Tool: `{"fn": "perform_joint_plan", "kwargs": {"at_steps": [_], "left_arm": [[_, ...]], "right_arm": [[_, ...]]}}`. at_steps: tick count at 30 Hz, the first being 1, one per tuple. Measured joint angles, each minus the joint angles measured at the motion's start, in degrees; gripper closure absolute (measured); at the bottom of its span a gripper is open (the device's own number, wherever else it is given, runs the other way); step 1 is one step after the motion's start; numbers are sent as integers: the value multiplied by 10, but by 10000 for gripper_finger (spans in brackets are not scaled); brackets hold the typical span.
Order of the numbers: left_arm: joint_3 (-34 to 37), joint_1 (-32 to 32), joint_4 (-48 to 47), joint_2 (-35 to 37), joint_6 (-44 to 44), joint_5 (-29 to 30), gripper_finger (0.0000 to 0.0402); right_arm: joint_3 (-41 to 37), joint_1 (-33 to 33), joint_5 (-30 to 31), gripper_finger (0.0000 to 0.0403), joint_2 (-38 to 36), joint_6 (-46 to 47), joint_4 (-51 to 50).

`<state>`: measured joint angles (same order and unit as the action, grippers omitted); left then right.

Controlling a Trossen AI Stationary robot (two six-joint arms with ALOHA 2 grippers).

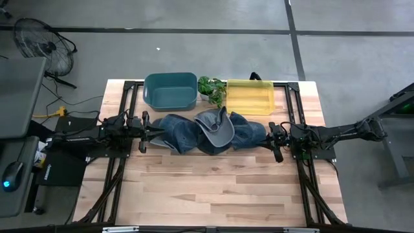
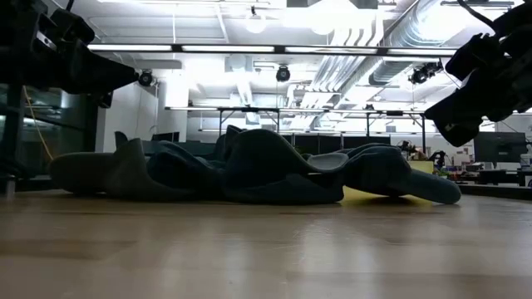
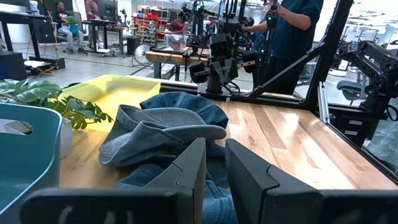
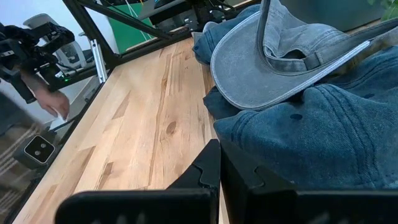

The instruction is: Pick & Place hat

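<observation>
A pale denim hat [image 1: 217, 129] lies upturned on top of a heap of darker denim hats [image 1: 187, 133] at the middle of the wooden desk [image 1: 213, 188], just in front of the teal bin [image 1: 171, 90], the small plant [image 1: 212, 88] and the yellow bin [image 1: 251, 96]. How many hats make up the heap is hard to tell, since they overlap and hide each other. The left gripper [image 1: 145, 131] sits at the heap's left end, its fingers [image 3: 186, 171] slightly apart; whether they pinch cloth cannot be made out. The right gripper [image 1: 274, 141] waits at the heap's right end, fingers [image 4: 208, 168] pressed together, holding nothing. A person [image 3: 289, 28] stands beyond the desk, cut off at the frame's edge.
</observation>
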<state>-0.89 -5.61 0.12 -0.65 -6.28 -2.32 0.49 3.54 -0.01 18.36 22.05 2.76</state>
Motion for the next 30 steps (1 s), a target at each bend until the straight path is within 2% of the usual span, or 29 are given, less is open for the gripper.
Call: {"fn": "perform_joint_plan", "kwargs": {"at_steps": [22,30], "left_arm": [[0,0,0,0,0,0,341],[0,0,0,0,0,0,341]], "right_arm": [[0,0,2,402,0,0,0],[0,-1,115,402,0,-82,5]]}}
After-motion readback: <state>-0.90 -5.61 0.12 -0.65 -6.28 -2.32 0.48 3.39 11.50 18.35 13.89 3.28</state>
